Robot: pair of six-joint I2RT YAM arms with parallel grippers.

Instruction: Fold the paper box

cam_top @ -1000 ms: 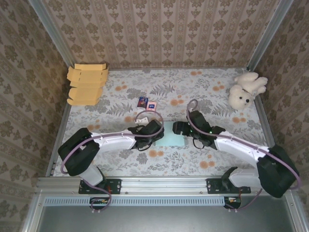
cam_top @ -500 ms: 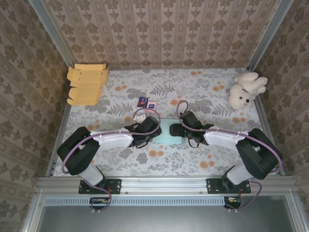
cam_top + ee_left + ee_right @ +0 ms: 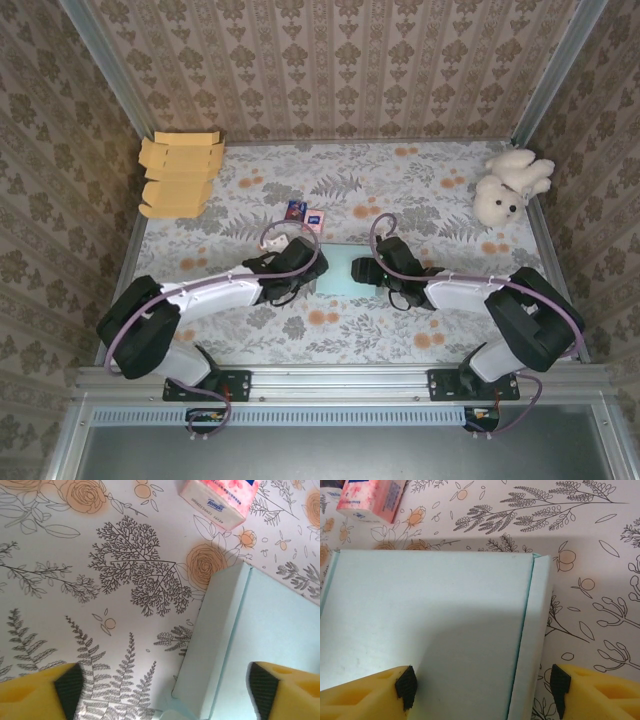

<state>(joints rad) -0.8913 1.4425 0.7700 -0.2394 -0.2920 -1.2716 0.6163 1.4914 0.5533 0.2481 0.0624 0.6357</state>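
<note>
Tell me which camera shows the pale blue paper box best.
The right wrist view: the pale blue paper box lies large and close there, top panel and side flap crease clear. The left wrist view catches one corner and edge; the top external view shows it small between the arms.

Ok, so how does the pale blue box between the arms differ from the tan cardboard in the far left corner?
The pale blue box lies mid-table by the arms; the tan cardboard sits far from both. The box is one piece with a side folded up; the tan cardboard is an unfolded box, opened out flat. Both rest on the floral tablecloth.
</note>
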